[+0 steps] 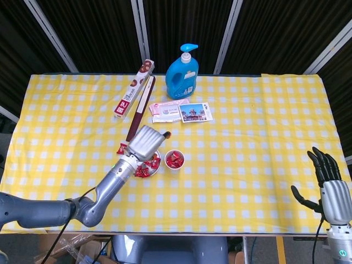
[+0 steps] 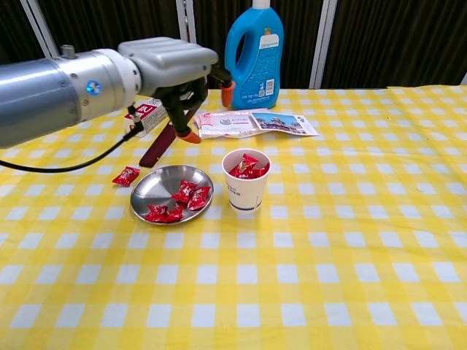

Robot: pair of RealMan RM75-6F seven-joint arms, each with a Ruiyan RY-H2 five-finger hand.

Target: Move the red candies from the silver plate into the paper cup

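- The table (image 1: 264, 143) wears a yellow and white checked cloth, and pretty much everything sits on its left half.
- The left arm (image 2: 51, 91) is a big silver tube coming in from the left side. The left hand (image 2: 186, 73) hangs in the air above the silver plate, fingers apart with orange tips pointing down, nothing in it as far as I can see.
- The right hand (image 1: 328, 184) is way off at the near right corner, fingers spread and upright, holding nothing.
- A blue detergent bottle (image 2: 255, 45) stands at the far edge, upright.
- A long box (image 1: 133, 95) with a dark red strip beside it lies at an angle left of the bottle.
- A couple of flat packets (image 2: 252, 122) lie just in front of the bottle.
- The silver plate (image 2: 149, 191) sits just left of the paper cup, close but not touching.
- The paper cup (image 2: 246, 182) stands upright with red candies piled up to its rim.
- The red candies (image 2: 181, 201) left on the plate are bunched at its near right side.
- One stray candy (image 2: 126, 176) lies on the cloth just left of the plate.
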